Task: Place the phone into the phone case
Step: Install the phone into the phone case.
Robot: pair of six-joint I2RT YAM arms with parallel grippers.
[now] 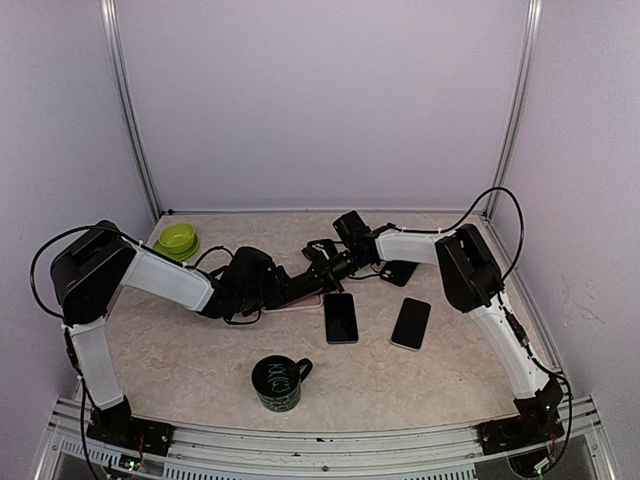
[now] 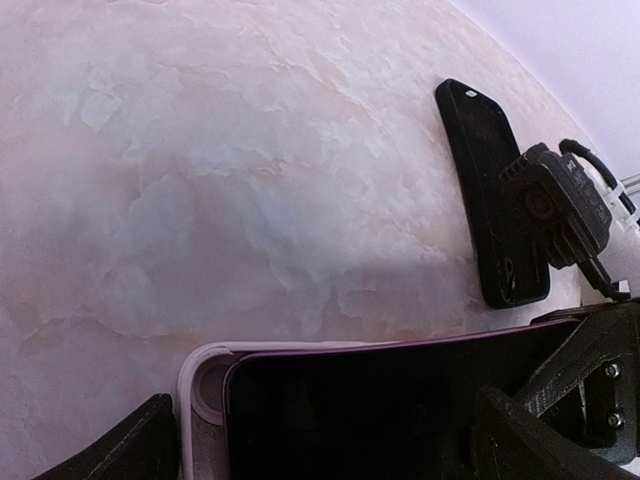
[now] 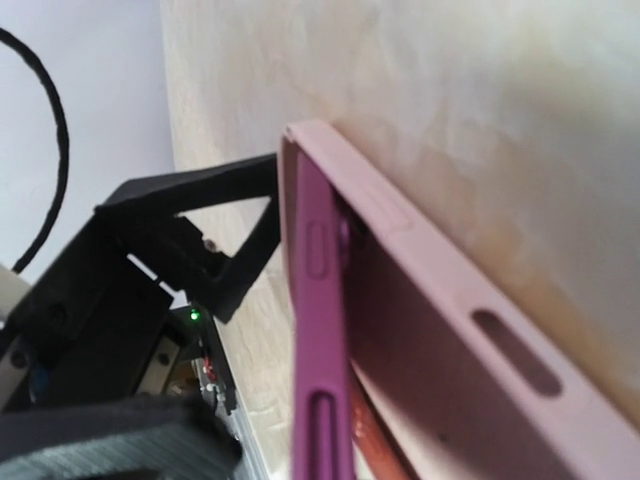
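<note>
The pink phone case [image 2: 200,372] lies flat on the table, and a purple-edged phone [image 2: 380,410] with a dark screen sits partly in it. In the right wrist view the phone's purple side [image 3: 320,330] stands tilted up from the case wall [image 3: 480,330]. My left gripper [image 2: 320,445] is open, one finger [image 2: 115,450] beside the case's end and the other over the phone's far part. In the top view the case [image 1: 300,299] shows under both grippers. My right gripper [image 1: 322,268] is shut at the phone's far end; its fingertips are hidden.
A black phone or case [image 1: 398,272] lies just behind the right gripper. Two more phones [image 1: 340,318] [image 1: 411,323] lie screen-up to the near right. A dark mug [image 1: 278,383] stands near the front, and a green bowl [image 1: 177,240] sits at the back left.
</note>
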